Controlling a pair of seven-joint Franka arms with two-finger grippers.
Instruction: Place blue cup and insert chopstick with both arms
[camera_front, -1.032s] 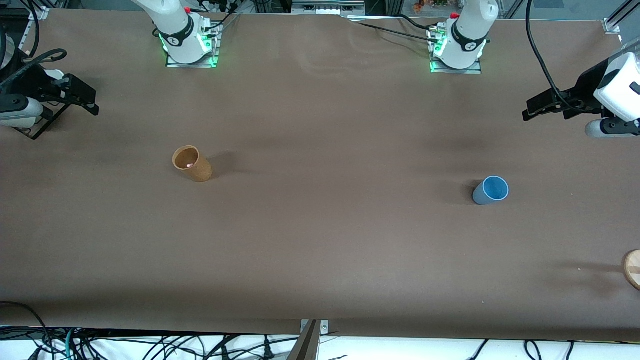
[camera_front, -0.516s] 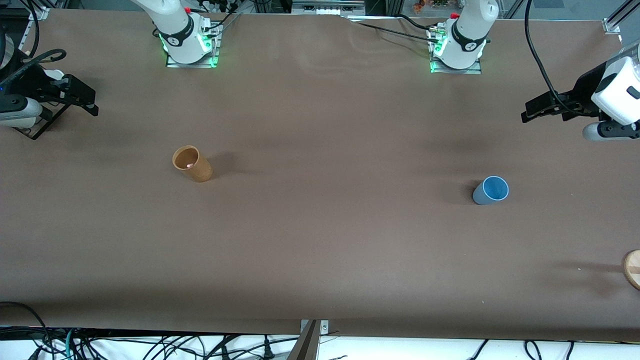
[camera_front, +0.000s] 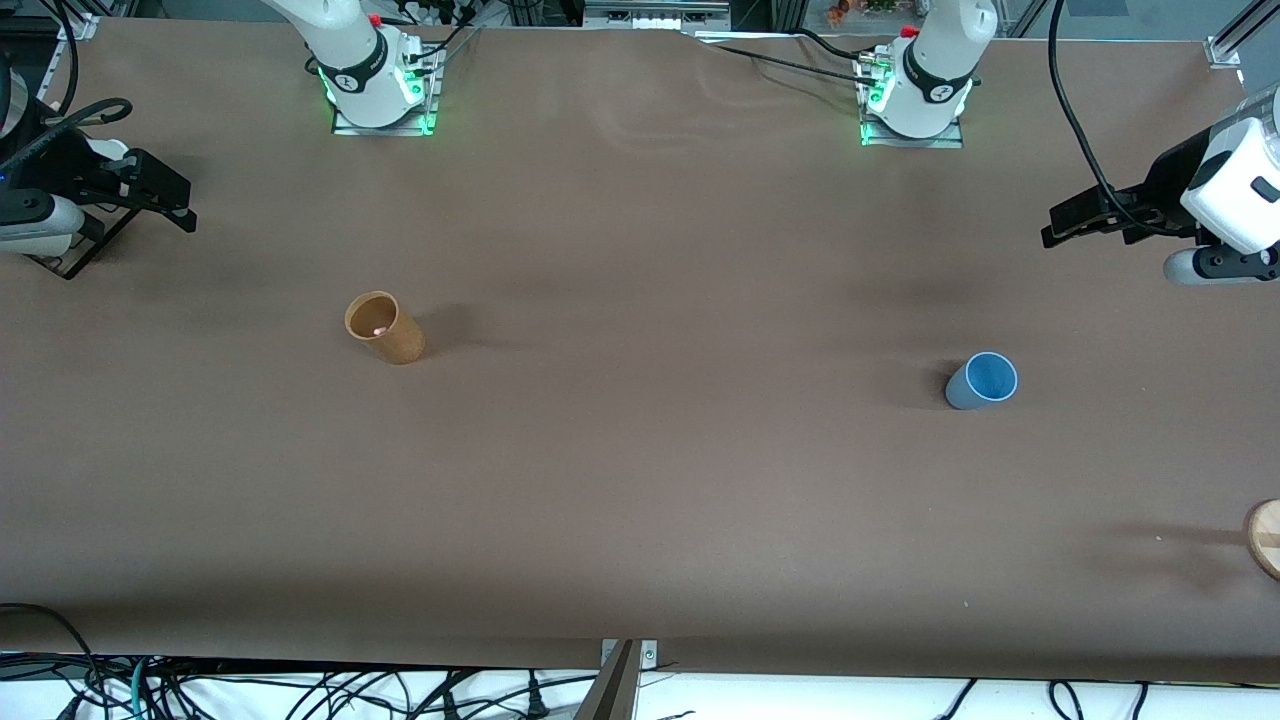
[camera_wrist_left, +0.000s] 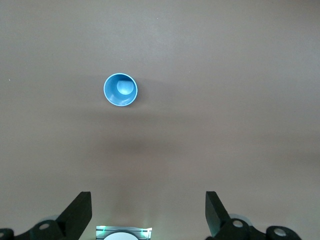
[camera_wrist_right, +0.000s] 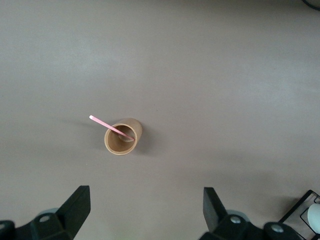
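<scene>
The blue cup (camera_front: 981, 381) stands upright and empty toward the left arm's end of the table; it also shows from above in the left wrist view (camera_wrist_left: 120, 90). The pinkish-red chopstick (camera_wrist_right: 111, 127) leans inside an orange-brown cup (camera_wrist_right: 122, 137), which stands toward the right arm's end (camera_front: 384, 327); only the chopstick's pink tip (camera_front: 378, 331) shows in the front view. My left gripper (camera_front: 1058, 224) hangs open and empty high over the table's end, apart from the blue cup; its jaws (camera_wrist_left: 148, 215) stand wide. My right gripper (camera_front: 175, 200) is open and empty, high over its own end (camera_wrist_right: 145, 210).
A round wooden piece (camera_front: 1265, 538) lies at the table's edge at the left arm's end, nearer the front camera than the blue cup. The two arm bases (camera_front: 378, 90) (camera_front: 915, 95) with green lights stand farthest from the camera. Brown mat lies between the cups.
My left hand has hardly moved. The right arm, both cups and the chopstick have not moved.
</scene>
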